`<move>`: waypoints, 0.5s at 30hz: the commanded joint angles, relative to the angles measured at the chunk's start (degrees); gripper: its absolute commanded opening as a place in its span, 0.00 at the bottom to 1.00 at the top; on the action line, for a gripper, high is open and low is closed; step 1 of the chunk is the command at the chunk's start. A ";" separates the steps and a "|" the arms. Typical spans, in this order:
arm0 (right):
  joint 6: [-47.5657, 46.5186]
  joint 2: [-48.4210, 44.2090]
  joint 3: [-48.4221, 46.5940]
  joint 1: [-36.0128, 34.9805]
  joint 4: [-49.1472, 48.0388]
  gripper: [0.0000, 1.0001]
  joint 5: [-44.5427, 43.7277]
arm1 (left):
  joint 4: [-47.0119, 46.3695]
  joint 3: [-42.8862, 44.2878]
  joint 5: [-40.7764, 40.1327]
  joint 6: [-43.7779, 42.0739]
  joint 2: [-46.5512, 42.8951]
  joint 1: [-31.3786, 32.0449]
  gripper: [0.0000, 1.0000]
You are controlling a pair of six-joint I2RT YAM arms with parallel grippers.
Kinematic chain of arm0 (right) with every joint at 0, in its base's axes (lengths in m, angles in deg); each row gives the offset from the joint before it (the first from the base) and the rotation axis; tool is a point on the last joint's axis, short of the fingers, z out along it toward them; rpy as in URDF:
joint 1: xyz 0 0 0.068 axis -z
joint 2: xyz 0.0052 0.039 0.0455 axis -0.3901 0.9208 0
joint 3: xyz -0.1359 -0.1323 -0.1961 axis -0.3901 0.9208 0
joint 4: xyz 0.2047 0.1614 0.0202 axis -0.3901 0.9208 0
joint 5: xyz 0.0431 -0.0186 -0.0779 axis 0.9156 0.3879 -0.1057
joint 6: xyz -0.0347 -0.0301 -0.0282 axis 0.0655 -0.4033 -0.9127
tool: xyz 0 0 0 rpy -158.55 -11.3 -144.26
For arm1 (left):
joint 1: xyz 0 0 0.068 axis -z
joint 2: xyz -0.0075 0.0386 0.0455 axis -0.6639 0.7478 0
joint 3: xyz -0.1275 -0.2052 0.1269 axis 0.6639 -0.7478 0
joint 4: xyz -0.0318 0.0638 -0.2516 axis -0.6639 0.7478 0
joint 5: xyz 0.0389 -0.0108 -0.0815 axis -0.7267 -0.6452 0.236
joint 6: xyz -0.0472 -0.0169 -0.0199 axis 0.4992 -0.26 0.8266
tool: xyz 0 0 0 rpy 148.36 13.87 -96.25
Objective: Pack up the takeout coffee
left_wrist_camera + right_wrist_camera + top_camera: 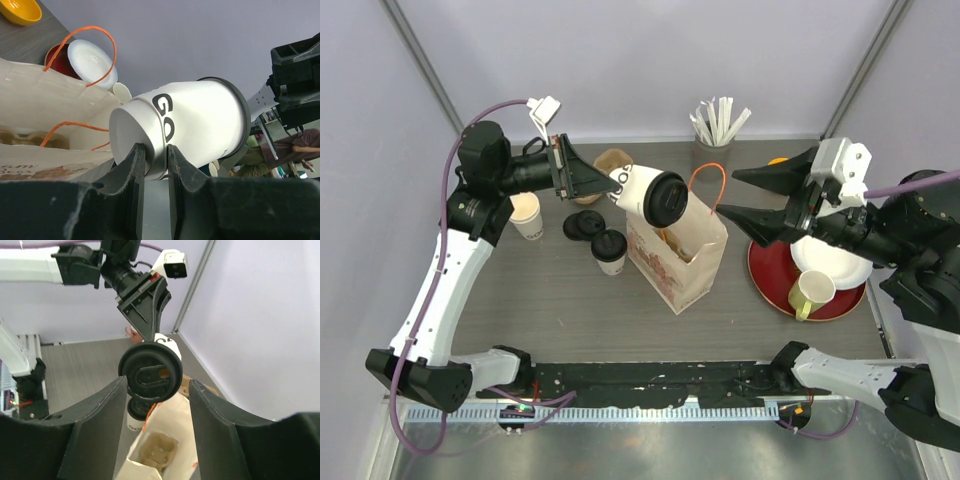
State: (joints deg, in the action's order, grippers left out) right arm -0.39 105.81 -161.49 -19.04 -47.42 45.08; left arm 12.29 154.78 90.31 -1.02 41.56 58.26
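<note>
On the left, the left gripper (612, 186) pinches the cup (642, 190) by its bottom rim, holding it on its side in the air over the open bag (675, 262), black lid (667, 199) facing right. Over on the right, the right gripper (728, 194) hangs spread wide just beside the bag's mouth, near the lid but touching nothing. The smart play, I'd say: swing the cup upright first, keep that thin rim pinch firm, then lower it straight into the tray (155, 450) inside while the right side steadies the bag.
</note>
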 commanded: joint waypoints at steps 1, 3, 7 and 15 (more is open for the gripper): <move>-8.26 2.45 1.96 -0.01 4.02 0.57 -2.62 | -3.75 0.94 1.79 1.57 -0.67 -0.32 0.00; -8.96 3.24 2.05 -0.01 3.06 0.55 -2.62 | -3.66 0.94 1.79 1.57 -0.76 -0.32 0.00; -10.54 5.61 1.70 -0.10 1.21 0.49 -2.97 | -3.48 0.94 1.53 1.22 -0.67 -0.32 0.00; -10.98 7.54 1.61 -0.01 -1.17 0.42 -0.34 | -2.69 1.55 1.44 0.86 -0.58 -0.23 0.00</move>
State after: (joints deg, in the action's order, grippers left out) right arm -10.03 114.38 -159.04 -19.02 -44.90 43.40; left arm 11.89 154.78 90.38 -0.65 41.56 58.29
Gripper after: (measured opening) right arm 0.428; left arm 0.238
